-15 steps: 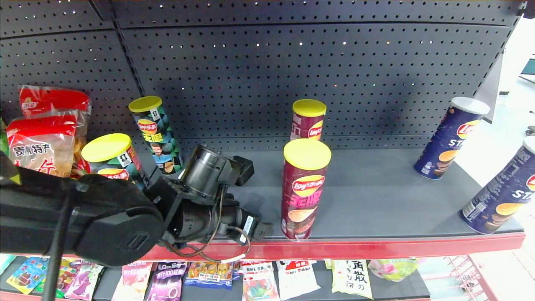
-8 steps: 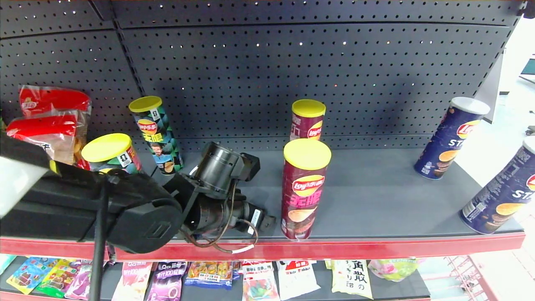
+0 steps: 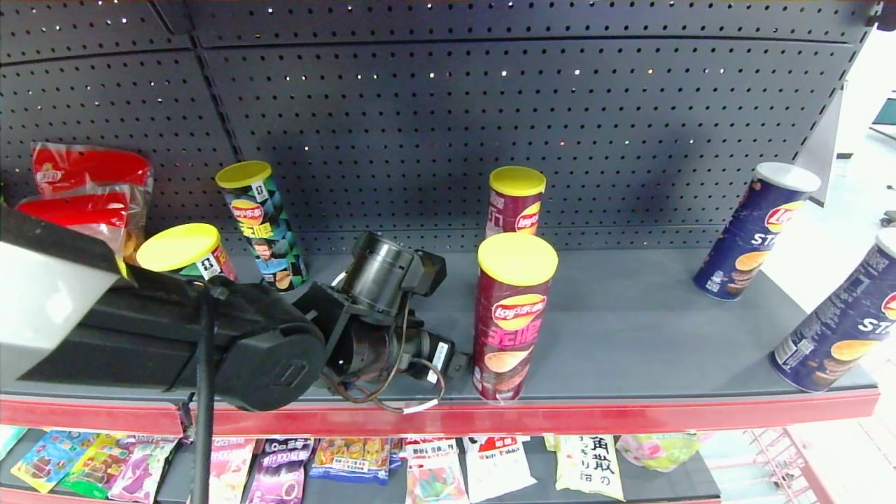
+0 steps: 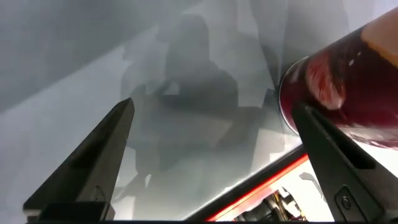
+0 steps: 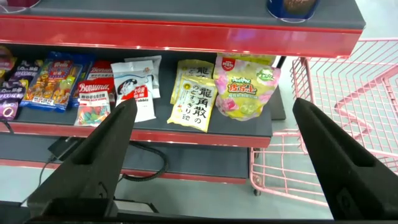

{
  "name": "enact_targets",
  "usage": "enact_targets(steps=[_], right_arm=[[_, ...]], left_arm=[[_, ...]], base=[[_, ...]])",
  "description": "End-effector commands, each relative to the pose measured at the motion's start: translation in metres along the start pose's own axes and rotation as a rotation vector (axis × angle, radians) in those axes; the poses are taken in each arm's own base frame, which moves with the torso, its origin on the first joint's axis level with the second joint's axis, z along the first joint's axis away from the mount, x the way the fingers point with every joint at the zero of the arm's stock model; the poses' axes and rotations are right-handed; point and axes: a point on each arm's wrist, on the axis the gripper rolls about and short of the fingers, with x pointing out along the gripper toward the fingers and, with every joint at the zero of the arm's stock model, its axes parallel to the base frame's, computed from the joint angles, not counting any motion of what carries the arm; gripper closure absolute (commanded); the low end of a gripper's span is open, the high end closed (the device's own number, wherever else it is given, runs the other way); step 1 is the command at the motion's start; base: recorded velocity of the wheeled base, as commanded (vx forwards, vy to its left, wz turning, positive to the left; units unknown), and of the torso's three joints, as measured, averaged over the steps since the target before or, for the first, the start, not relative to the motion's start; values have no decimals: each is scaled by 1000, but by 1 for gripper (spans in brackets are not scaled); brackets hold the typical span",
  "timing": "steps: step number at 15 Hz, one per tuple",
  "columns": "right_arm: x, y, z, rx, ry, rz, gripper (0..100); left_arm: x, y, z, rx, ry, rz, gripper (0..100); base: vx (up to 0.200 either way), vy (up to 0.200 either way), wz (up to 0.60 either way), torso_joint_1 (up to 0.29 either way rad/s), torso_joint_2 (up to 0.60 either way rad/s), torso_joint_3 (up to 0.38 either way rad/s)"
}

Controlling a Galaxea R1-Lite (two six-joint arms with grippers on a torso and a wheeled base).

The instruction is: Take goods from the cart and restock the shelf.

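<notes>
A maroon chip can (image 3: 514, 315) with a yellow lid stands upright at the front edge of the grey shelf (image 3: 644, 329). My left arm's wrist (image 3: 381, 336) lies low over the shelf, just left of that can. In the left wrist view my left gripper (image 4: 212, 106) is open over bare shelf, and the maroon can's base (image 4: 339, 93) sits just past one fingertip (image 4: 305, 118). My right gripper (image 5: 214, 102) is open and holds nothing, down in front of the lower shelf (image 5: 186, 134), with the pink cart (image 5: 354, 124) beside it.
Two green patterned cans (image 3: 262, 224) (image 3: 183, 257) and red snack bags (image 3: 84, 185) stand at the left. Another maroon can (image 3: 516, 199) is at the back and two blue cans (image 3: 752, 231) (image 3: 840, 329) at the right. Snack bags (image 5: 193, 93) fill the lower shelf.
My left arm has slid to the right along the shelf, closing up on the front maroon can. The can's top has shifted very slightly to the right.
</notes>
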Motion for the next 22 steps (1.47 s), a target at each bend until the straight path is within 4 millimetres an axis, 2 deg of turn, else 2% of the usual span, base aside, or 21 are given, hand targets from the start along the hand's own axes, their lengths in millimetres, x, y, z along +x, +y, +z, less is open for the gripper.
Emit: enact_targets(steps=[1,12,20,22], right_arm=[[0,0,0,-1,4,0,0],[0,0,0,-1,4,0,0],[0,0,0,-2,4,0,0],[0,0,0,-2,4,0,0]], left_arm=[[1,-1,2,1,-5,-2,0],[8,-3,9,0,-17,-2,0],[2,-1,-3,7,15,0,0],[3,-9,-3,19,17,-18,0]], base=[[0,0,0,0,0,0],[0,0,0,0,0,0],[0,0,0,0,0,0],[0,0,0,0,0,0]])
